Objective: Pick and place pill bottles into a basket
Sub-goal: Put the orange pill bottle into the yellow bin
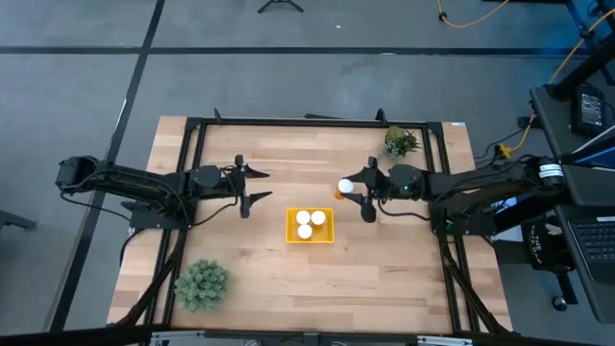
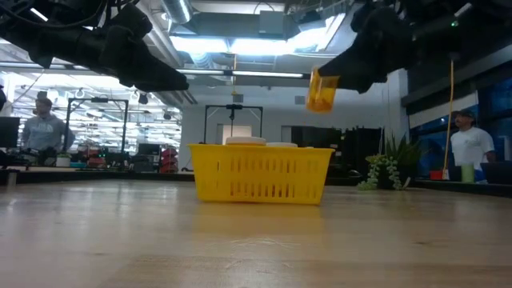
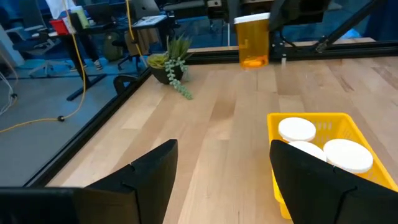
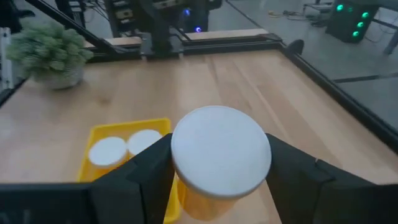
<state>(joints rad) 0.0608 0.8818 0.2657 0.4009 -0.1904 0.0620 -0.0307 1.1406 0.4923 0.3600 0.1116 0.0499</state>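
The yellow basket (image 1: 309,236) sits on the table's middle, and three orange pill bottles with white caps (image 1: 308,222) stand upright in it. My right gripper (image 1: 350,186) is shut on a fourth pill bottle (image 1: 344,185), held high above the table just to the right of the basket; it also shows in the low view (image 2: 322,90). My left gripper (image 1: 261,186) is open and empty, in the air to the left of the basket. My right gripper pinches the bottle between its two fingers (image 4: 148,169), on the sides of the orange body just under the white cap (image 4: 180,194). The fingers come level from the table's right side. The bottle stands about upright, cap up, lifted clear of the table (image 3: 254,43).
A small green plant (image 1: 401,142) stands at the far right of the table, and a larger bushy one (image 1: 202,284) near the front left. A black frame (image 1: 317,122) runs around the table. People stand in the room beyond (image 2: 472,148).
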